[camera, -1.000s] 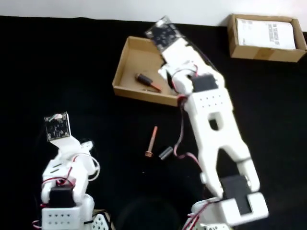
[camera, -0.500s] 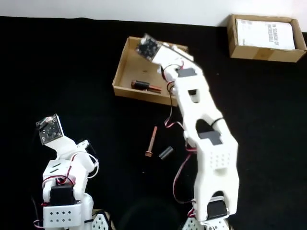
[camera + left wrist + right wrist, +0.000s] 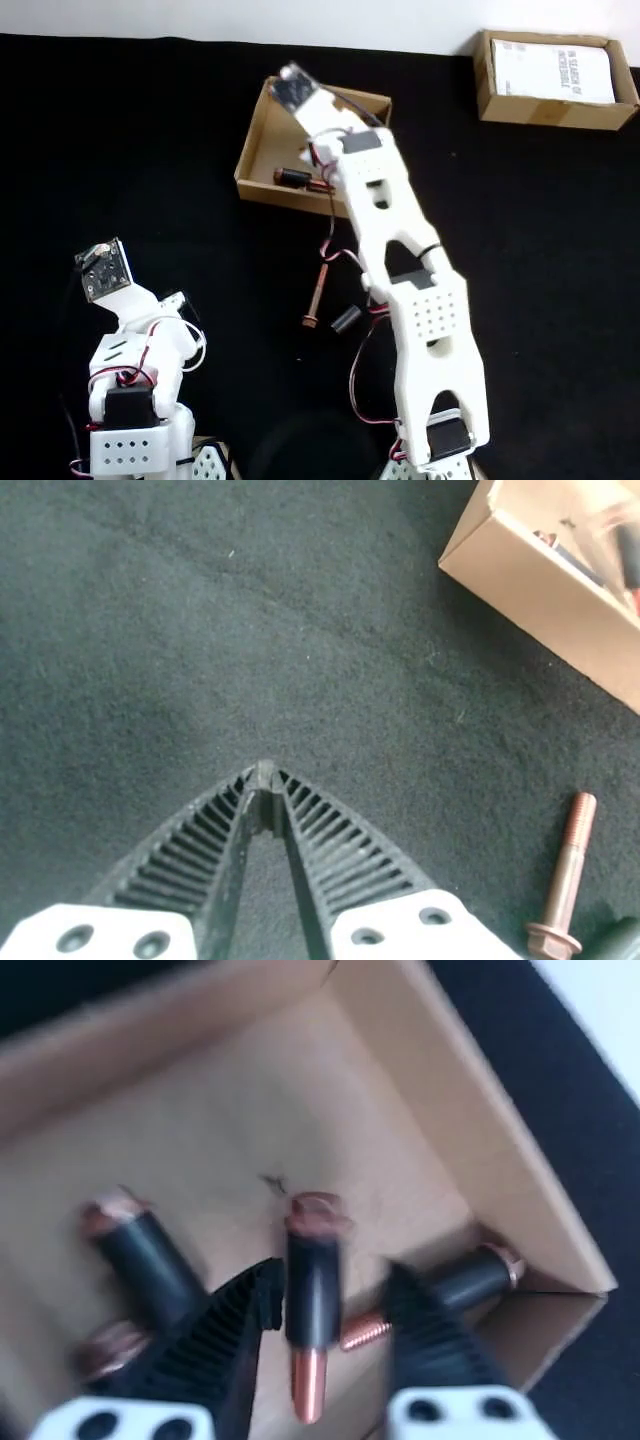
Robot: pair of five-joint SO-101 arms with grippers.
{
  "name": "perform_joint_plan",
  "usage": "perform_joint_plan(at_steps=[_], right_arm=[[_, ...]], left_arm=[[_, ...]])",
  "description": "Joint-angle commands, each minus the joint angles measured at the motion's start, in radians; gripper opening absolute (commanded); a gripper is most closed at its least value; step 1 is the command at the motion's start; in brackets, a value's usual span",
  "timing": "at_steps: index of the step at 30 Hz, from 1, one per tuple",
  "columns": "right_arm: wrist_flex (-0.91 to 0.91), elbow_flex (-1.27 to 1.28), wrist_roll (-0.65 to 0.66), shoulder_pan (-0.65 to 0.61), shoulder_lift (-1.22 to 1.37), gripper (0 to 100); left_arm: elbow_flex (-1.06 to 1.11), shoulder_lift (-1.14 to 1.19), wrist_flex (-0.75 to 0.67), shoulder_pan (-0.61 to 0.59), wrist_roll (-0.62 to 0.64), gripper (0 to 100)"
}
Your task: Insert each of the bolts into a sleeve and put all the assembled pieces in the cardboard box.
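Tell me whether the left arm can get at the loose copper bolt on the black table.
Probably yes: the copper bolt lies on the bare black table near the left tool, nothing between them, though the tool is shut.

The cloth (image 3: 150,630) is matt, faintly fuzzy black; the cardboard box (image 3: 262,140) is dull brown board. The loose bolt (image 3: 562,880) is coppery metal with a soft sheen, the sleeves (image 3: 312,1280) matt black, the arm (image 3: 430,330) smooth white plastic.

White plastic left arm (image 3: 125,352) folded back close to its base, black ribbed left pincer (image 3: 265,780) closed tip to tip; white plastic right arm (image 3: 425,320) stretched far forward, wrist angled downward, black ribbed right pincer (image 3: 335,1272) partly open.
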Motion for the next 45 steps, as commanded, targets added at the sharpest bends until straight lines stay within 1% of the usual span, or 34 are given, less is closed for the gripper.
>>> perform_joint_plan(at_steps=[1, 4, 7, 11, 13, 15, 17, 20, 24, 26, 28, 32, 35, 37, 40, 43, 45], right_arm=[[0.13, -0.148, -0.021, -0.007, -0.024, 28.1], [0.234, -0.285, -0.023, 0.007, -0.025, 28.1], [0.46, -0.479, -0.037, 0.005, -0.025, 24.8], [0.831, -0.808, -0.206, -0.042, -0.022, 14.0], [0.839, -0.934, -0.292, -0.065, -0.024, 8.8], [0.842, -1.017, -0.334, -0.073, -0.027, 4.4], [0.843, -1.024, -0.333, -0.076, -0.051, 1.2], [0.843, -0.935, -0.331, -0.079, -0.142, 0.5], [0.843, -0.685, -0.33, -0.108, -0.335, 0.5], [0.843, -0.487, -0.285, -0.142, -0.473, 0.5], [0.843, -0.234, -0.227, -0.171, -0.634, 0.5], [0.84, 0.387, -0.063, -0.211, -0.975, 0.5], [0.825, 0.848, 0.114, -0.211, -1.199, 0.5], [0.779, 1.109, 0.216, -0.211, -1.326, 0.6], [0.61, 1.449, 0.316, -0.211, -1.495, 0.6], [0.3, 1.753, 0.405, -0.191, -1.646, 0.6], [0.047, 1.937, 0.506, -0.185, -1.742, 0.6]], left_arm=[[0.019, 0.007, -0.02, -0.01, 0.008, 1], [0.019, 0.007, -0.02, -0.01, 0.008, 1], [0.019, 0.007, -0.018, -0.01, 0.008, 1], [0.019, 0.007, -0.018, -0.01, 0.008, 1], [0.019, 0.007, -0.018, -0.01, 0.008, 1], [0.019, 0.007, -0.018, -0.01, 0.008, 1], [0.019, 0.007, -0.018, -0.01, 0.008, 1], [0.019, 0.007, -0.018, -0.01, 0.008, 1], [0.019, 0.007, -0.018, -0.012, 0.008, 1], [0.019, 0.007, -0.018, -0.012, 0.008, 1], [0.019, 0.007, -0.017, -0.012, 0.008, 1], [0.019, 0.007, -0.017, -0.013, 0.008, 1], [0.019, 0.007, -0.015, -0.013, 0.008, 1], [0.019, 0.007, -0.015, -0.013, 0.008, 1], [0.019, 0.007, -0.015, -0.013, 0.008, 1], [0.019, 0.007, -0.015, -0.013, 0.008, 1], [0.019, 0.007, -0.015, -0.013, 0.008, 1]])
